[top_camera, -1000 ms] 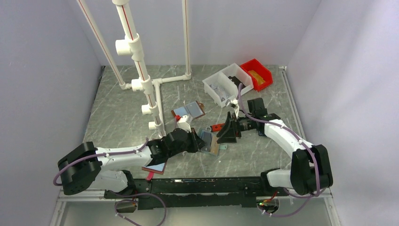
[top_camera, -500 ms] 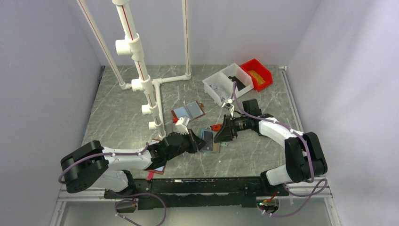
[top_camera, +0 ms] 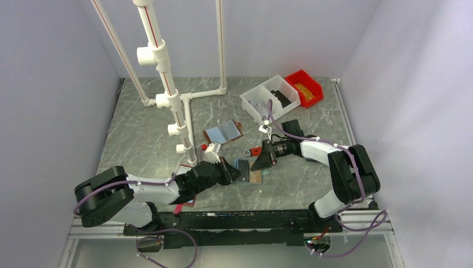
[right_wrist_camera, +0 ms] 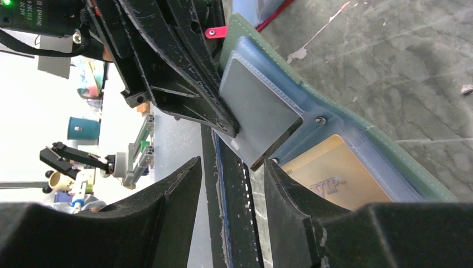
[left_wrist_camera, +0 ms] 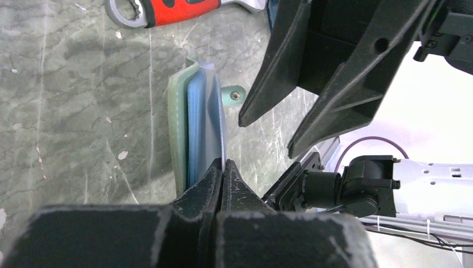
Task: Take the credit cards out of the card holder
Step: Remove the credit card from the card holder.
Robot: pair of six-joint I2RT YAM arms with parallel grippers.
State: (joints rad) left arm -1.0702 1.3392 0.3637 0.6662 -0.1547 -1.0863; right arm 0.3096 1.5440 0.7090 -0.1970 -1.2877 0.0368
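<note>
The card holder point(top_camera: 249, 171) lies open in mid-table, mint-green edged with blue-grey panels point(right_wrist_camera: 357, 139). My left gripper point(top_camera: 227, 170) is shut on one thin clear sleeve of the card holder point(left_wrist_camera: 196, 120), and its tips point(left_wrist_camera: 223, 165) hold that sleeve raised. A dark card edge point(right_wrist_camera: 277, 147) shows along the raised sleeve's bottom. A tan credit card point(right_wrist_camera: 334, 174) sits in the lower pocket. My right gripper point(top_camera: 261, 160) faces the holder from the right. It is open point(right_wrist_camera: 233, 165), and one of its fingers point(right_wrist_camera: 281, 187) is just beside the raised sleeve's corner.
A red-handled wrench point(top_camera: 254, 151) lies just behind the holder. A brown-edged folder point(top_camera: 223, 132) sits farther back, and a maroon-edged one point(top_camera: 187, 200) lies under my left arm. White bins point(top_camera: 270, 100) and a red bin point(top_camera: 304, 87) stand back right. A PVC pipe frame point(top_camera: 167, 100) rises back left.
My right gripper has moved left and closer to the holder, its jaws narrowing somewhat. My left arm has barely moved, still pinching the sleeve.
</note>
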